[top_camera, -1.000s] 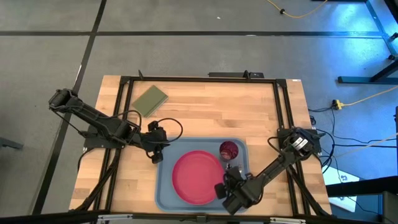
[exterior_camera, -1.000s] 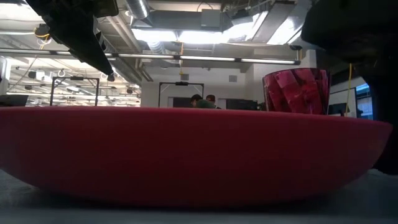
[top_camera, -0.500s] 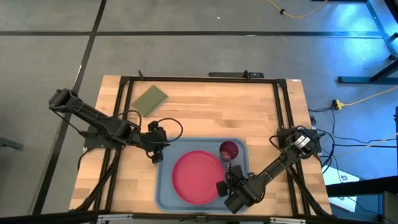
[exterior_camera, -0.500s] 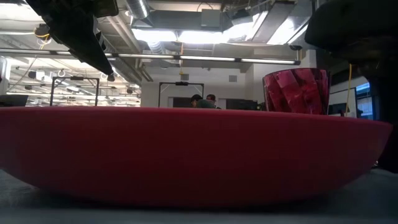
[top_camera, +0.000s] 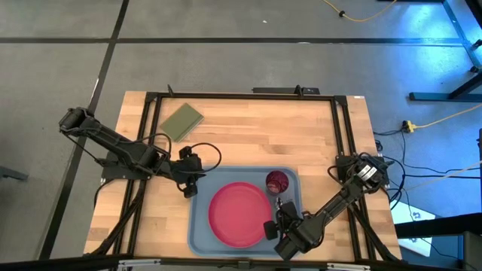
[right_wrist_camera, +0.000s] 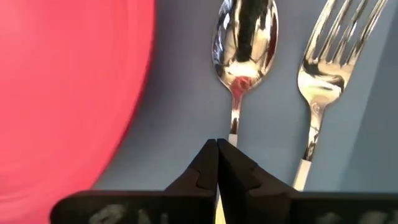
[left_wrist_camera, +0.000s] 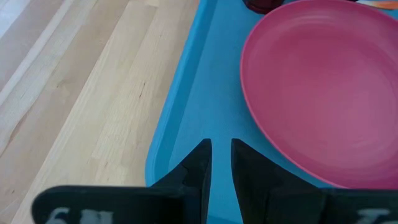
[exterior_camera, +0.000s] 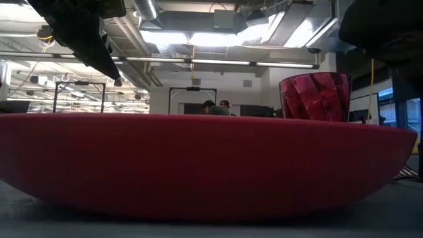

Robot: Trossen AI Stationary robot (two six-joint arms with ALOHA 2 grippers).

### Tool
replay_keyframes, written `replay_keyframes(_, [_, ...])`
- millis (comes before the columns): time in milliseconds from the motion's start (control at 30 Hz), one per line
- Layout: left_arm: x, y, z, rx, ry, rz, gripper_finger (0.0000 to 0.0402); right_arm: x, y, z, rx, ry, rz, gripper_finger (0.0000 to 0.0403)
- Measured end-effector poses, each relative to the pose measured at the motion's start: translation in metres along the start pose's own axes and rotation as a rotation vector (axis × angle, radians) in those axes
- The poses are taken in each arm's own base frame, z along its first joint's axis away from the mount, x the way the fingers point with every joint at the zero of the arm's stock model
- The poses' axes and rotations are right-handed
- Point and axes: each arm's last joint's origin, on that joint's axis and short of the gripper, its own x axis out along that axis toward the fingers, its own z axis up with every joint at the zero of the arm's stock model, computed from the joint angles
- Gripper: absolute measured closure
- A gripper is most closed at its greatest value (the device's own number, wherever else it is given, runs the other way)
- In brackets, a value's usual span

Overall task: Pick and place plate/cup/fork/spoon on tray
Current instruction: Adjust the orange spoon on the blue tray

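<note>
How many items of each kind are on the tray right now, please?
Plate: 1
Cup: 1
Spoon: 1
Fork: 1
Total: 4, all on the tray.

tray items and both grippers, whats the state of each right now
tray: flat on table
plate: flat on tray
cup: upright on tray
spoon: lying on tray beside fork
fork: lying on tray
left gripper: nearly shut, empty
right gripper: shut, empty, above spoon handle
</note>
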Motion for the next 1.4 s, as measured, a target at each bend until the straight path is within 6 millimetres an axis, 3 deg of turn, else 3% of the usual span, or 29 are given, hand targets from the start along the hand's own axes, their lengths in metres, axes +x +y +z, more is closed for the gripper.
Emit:
replay_keyframes(233, [0.000,0.000,0.000,0.000,0.000,0.000,0.0347,-0.016,0.004,0.007,-0.053,-0.091,-0.019,0.0396])
replay_keyframes(467, [0.000,0.000,0.000,0.000,0.000,0.000,0.0347,-0.016,0.005,0.006,-0.043,-0.048,-0.030,0.0398])
replay_keyframes(1033, [0.000,0.000,0.000,0.000,0.000,0.000,0.0347,-0.028,-0.003,-0.029,0.089,0.114,0.032,0.0401])
replay_keyframes(1400, [0.000,0.000,0.000,0.000,0.000,0.000,0.0347,-0.019,-0.003,-0.038,0.094,0.127,0.025,0.0402])
